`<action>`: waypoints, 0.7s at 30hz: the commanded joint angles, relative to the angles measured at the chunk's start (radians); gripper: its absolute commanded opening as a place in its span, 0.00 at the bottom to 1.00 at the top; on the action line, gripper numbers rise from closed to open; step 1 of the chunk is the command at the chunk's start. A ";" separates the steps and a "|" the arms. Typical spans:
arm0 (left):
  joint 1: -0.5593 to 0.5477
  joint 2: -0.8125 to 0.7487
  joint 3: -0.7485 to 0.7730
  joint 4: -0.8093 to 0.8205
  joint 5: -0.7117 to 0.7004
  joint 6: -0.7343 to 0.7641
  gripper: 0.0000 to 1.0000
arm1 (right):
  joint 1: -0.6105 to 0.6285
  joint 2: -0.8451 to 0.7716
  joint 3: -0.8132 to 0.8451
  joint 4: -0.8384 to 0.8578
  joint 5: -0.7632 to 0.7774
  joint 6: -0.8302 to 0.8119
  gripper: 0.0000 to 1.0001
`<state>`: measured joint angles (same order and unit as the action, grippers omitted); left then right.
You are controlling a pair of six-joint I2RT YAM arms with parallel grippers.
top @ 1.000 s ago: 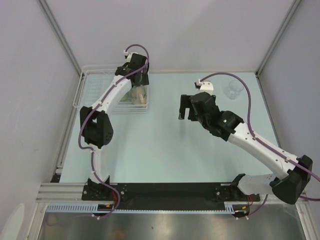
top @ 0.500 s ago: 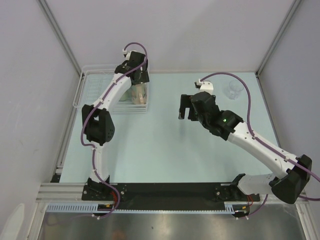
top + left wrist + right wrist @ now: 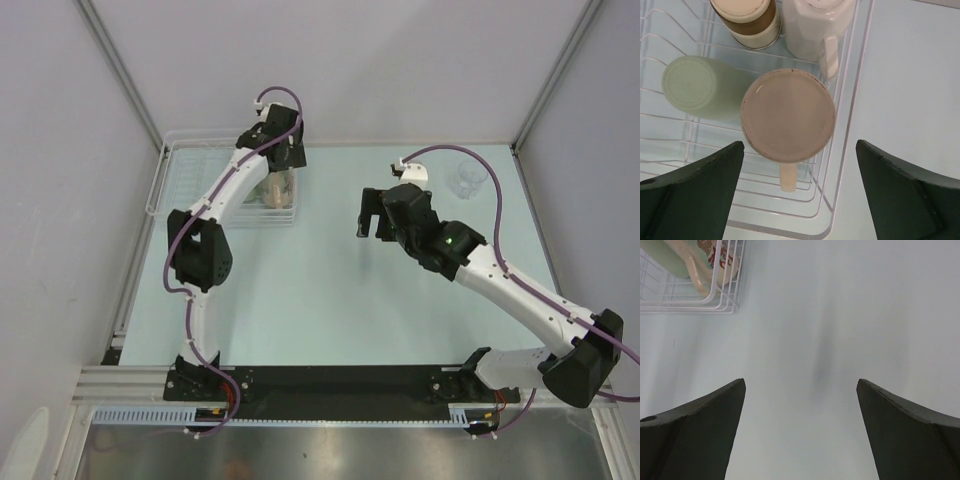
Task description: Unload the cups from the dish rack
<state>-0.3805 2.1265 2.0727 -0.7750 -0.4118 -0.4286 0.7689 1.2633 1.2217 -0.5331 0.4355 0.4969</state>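
Tabletop (image 3: 320, 300): clear cup (image 3: 466, 178) seen overhead only; green cup (image 3: 695, 85) in the rack from wrists and overhead.

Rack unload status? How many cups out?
Done: one cup out, the glass, standing on the table at the far right. In hand: nothing gripped; left gripper open over the beige cup, right gripper open over the table. Left: four in the rack: beige cup, green cup, brown cup, white cup.
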 commanded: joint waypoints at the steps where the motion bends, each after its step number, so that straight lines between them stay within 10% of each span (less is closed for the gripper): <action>1: -0.012 -0.048 0.041 -0.004 0.007 -0.010 1.00 | -0.008 -0.015 -0.008 0.044 0.003 0.020 1.00; 21: 0.009 -0.005 0.096 -0.033 -0.025 -0.019 1.00 | -0.022 -0.024 -0.033 0.042 -0.003 0.040 1.00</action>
<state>-0.3855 2.1265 2.1246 -0.8032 -0.4339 -0.4290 0.7555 1.2625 1.1915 -0.5137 0.4278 0.5236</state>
